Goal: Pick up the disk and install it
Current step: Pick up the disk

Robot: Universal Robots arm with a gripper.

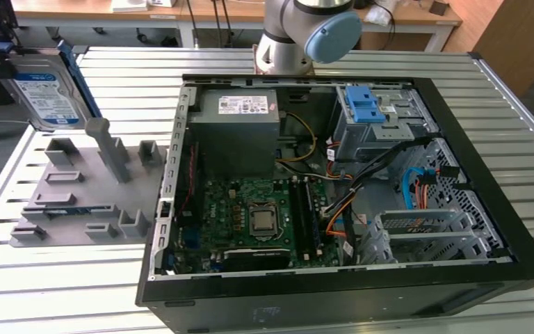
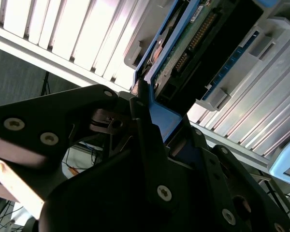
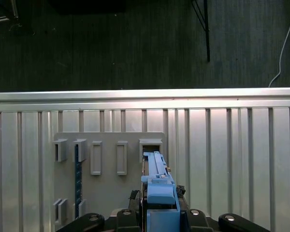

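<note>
The black two-fingered gripper (image 2: 152, 113) is closed on the disk (image 1: 49, 87), a flat silver-grey metal hard drive with a white-and-blue label in a blue plastic bracket (image 3: 159, 191). It pinches the bracket's end between its jaws. The disk hangs on edge in the air above the grey moulded fixture plate (image 1: 72, 202) with upright slots and posts, and appears clear of it. The open black computer case (image 1: 341, 278) lies beside that plate, on the exterior view's right. I judge the drive stiff and dense, fairly heavy for its size, and sensitive to knocks. Its smooth metal faces would likely slip under the jaws, and the bare green circuit board (image 2: 183, 43) on its underside should not be squeezed. The bracket's solid end, as gripped here, seems the sound place to hold, though the plastic may flex a little under the hanging weight.
</note>
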